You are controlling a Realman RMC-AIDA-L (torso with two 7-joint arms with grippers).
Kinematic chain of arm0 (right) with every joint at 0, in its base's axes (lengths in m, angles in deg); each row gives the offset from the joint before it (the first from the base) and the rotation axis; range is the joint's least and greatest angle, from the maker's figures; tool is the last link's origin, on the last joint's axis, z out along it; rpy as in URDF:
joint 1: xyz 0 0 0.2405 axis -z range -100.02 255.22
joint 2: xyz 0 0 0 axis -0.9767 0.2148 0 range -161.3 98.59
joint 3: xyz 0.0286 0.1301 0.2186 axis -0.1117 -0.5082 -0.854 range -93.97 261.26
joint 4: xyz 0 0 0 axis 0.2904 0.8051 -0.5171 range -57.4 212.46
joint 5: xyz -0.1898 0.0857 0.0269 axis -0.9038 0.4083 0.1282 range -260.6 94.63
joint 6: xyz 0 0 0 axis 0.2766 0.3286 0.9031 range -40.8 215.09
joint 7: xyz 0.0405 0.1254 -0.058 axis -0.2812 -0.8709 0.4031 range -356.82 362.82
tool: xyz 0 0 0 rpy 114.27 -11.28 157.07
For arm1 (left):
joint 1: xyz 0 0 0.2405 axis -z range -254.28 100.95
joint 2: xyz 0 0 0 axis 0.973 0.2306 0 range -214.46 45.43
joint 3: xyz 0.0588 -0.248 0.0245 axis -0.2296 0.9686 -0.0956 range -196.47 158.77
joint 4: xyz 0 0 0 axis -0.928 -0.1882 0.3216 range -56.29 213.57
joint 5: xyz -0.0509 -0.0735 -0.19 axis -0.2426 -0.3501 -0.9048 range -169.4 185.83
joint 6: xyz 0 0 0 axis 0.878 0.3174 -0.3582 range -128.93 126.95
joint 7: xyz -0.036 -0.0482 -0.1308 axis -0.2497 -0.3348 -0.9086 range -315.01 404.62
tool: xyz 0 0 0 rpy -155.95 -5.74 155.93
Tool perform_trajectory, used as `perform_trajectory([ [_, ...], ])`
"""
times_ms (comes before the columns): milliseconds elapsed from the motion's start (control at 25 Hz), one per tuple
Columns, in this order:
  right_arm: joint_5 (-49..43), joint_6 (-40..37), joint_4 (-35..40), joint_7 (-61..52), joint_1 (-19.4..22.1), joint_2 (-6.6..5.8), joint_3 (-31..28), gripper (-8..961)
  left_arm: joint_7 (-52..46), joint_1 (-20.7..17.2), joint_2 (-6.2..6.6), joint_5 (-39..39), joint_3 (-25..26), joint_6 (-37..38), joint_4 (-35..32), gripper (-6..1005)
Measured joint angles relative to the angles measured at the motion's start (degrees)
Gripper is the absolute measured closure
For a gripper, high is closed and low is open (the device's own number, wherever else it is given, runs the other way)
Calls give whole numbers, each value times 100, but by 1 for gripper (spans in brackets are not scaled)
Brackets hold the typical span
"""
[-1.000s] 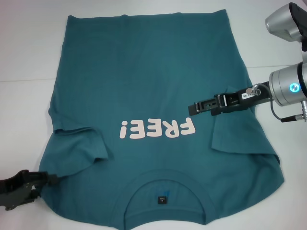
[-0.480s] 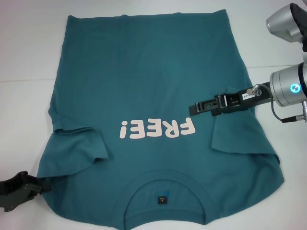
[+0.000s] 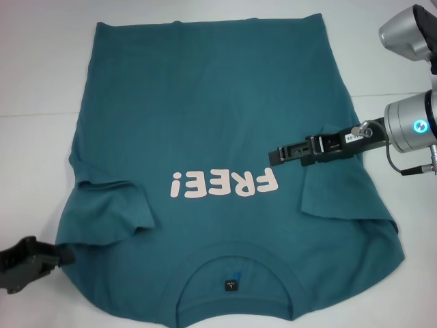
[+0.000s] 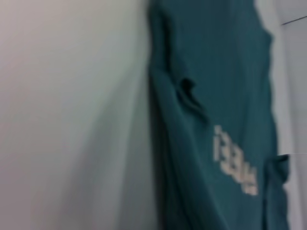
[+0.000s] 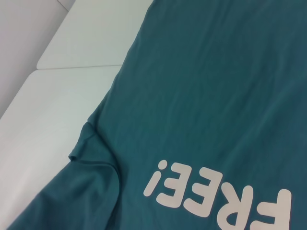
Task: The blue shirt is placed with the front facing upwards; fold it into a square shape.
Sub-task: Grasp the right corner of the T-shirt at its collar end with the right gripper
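From the head camera, the blue shirt (image 3: 218, 157) lay flat and face up on the white table (image 3: 41, 102), soft matte cotton, collar nearest the robot, pale pink "FREE!" print (image 3: 225, 184) across the chest. Both short sleeves were folded in over the body, leaving rumpled creases at each side. The right gripper (image 3: 276, 156) hung over the shirt's right side just above the print, its black fingers seen edge-on, so whether they were parted could not be told. The left gripper (image 3: 48, 258) sat at the shirt's near left shoulder edge; it was closed on the cloth. Compared with a second ago, it had risen slightly and closed.

The left wrist camera showed the shirt (image 4: 216, 120) blurred beside bare table.

The right wrist camera showed the shirt (image 5: 216, 96) with fine wrinkles and the folded left sleeve (image 5: 91, 163).
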Motion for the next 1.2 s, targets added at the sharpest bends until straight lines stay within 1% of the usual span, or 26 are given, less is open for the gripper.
perform_trajectory([
  [160,0,-1,0,0,4,-6,0,22,86,23,41,-10,156,74,72,992],
  [320,0,-6,0,34,24,-9,0,22,70,15,40,85,98,-56,73,991],
  [400,21,-42,0,100,62,-22,-11,22,70,12,38,93,90,-75,73,991],
  [520,149,-313,14,283,174,-72,-151,23,78,10,37,92,99,-72,72,990],
  [680,287,-909,87,381,419,-193,-515,23,80,9,36,65,116,-78,72,989],
  [800,300,-1175,93,381,622,-332,-836,23,81,17,34,62,106,-92,72,988],
  [920,300,-1314,106,379,824,-497,-1223,24,83,31,32,62,97,-114,72,987],
  [1000,300,-1357,111,422,912,-578,-1417,24,84,38,32,60,98,-127,72,987],
  [1080,300,-1371,114,497,986,-629,-1565,24,85,40,32,58,98,-146,72,987],
  [1200,300,-1379,115,585,1026,-641,-1630,24,86,42,32,57,97,-174,72,986],
])
